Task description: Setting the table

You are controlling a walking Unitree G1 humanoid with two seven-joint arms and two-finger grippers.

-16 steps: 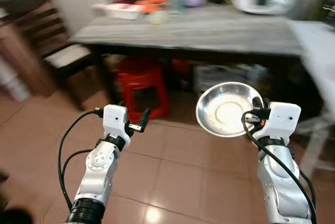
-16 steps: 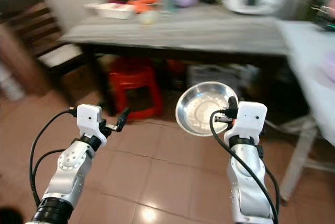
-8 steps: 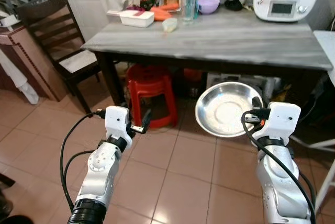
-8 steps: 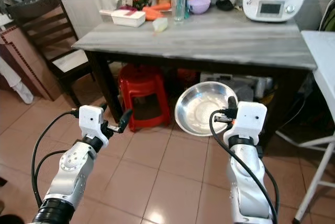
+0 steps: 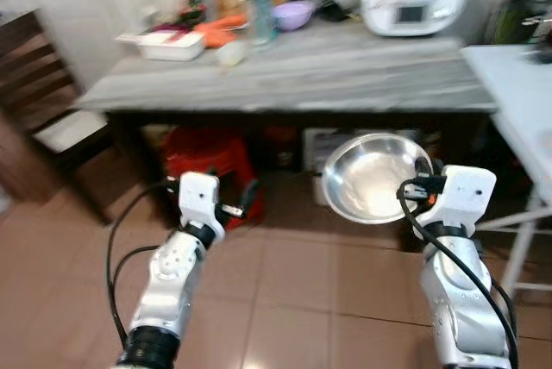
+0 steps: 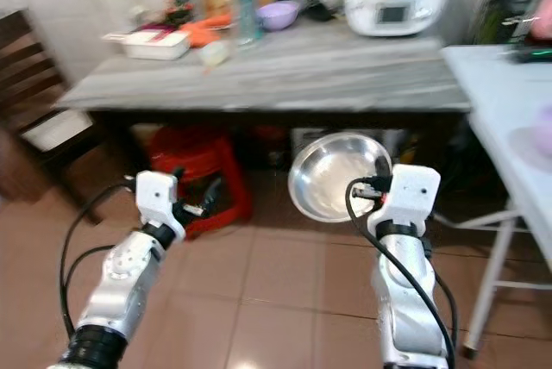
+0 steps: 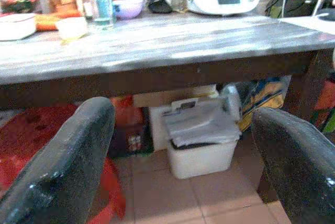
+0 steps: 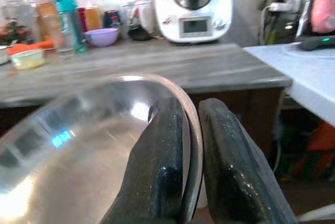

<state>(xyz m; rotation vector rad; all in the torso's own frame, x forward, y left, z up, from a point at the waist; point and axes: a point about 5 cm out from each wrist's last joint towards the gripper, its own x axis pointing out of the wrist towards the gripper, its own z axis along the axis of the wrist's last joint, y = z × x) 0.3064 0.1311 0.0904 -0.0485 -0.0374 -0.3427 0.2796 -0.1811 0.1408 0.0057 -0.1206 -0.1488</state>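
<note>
the head views take in both silver arms raised over a tiled floor point(image 5: 285, 283) in front of a long grey table point(image 5: 345, 76), with a red stool point(image 5: 211, 166) under the table on the robot's left and a white table point(image 6: 509, 93) edging in on the right. the right wrist view adds what the head views blur: the rim of the steel bowl point(image 8: 78, 140) runs straight between the two black fingers point(image 8: 162, 166), one finger inside the bowl and the other against its outer wall, so the jaws are clamped on that rim. from the head the right gripper point(image 5: 423, 181) sits at the bowl's right edge, and the bowl point(image 5: 373, 178) is held up in the air, tipped on its side with its hollow facing the camera, in front of the table's edge and a little higher than the tabletop. the left wrist view looks between its own two fingers point(image 7: 63, 166), which stand wide apart with nothing between them; beyond them it shows a white storage box point(image 7: 201, 143) on the floor under the table. the left gripper point(image 5: 237, 205) hovers in front of the red stool. on the tabletop the wrist views make out a white kitchen appliance point(image 8: 193, 7), a purple bowl point(image 8: 102, 36), a teal-capped bottle point(image 8: 66, 22) and a white tray point(image 6: 155, 41) at the far left end.
</note>
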